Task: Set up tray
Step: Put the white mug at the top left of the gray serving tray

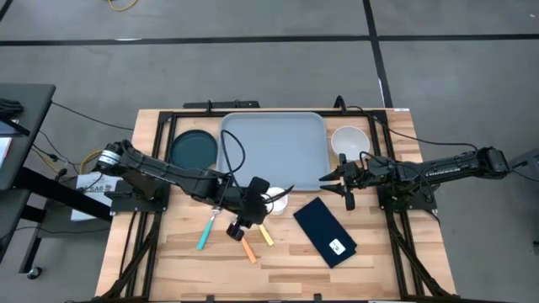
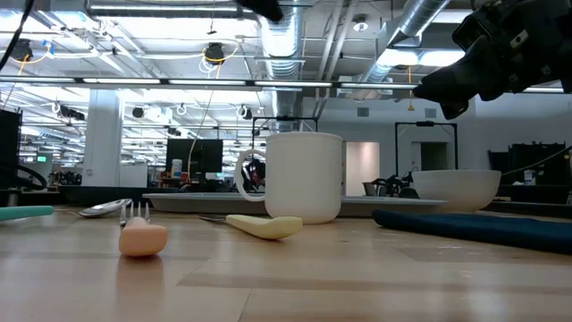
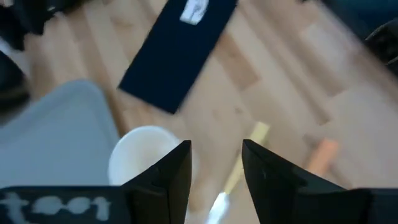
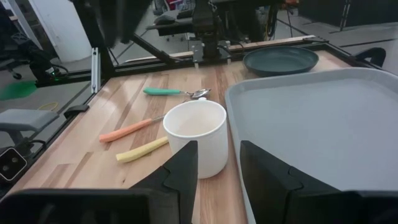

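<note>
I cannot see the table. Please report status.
Both tools open, empty: left tool above mug, right tool at tray edge. Tray empty.

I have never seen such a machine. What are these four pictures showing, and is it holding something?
A two-armed robot works at a wooden table. One picture looks down from above, one looks level across the tabletop, and two come from cameras on the wrists. The left gripper hovers open above a white mug; the right gripper waits open at the edge of the grey tray. Nothing is held. A dark plate, white bowl, navy napkin and coloured cutlery also lie there.
</note>
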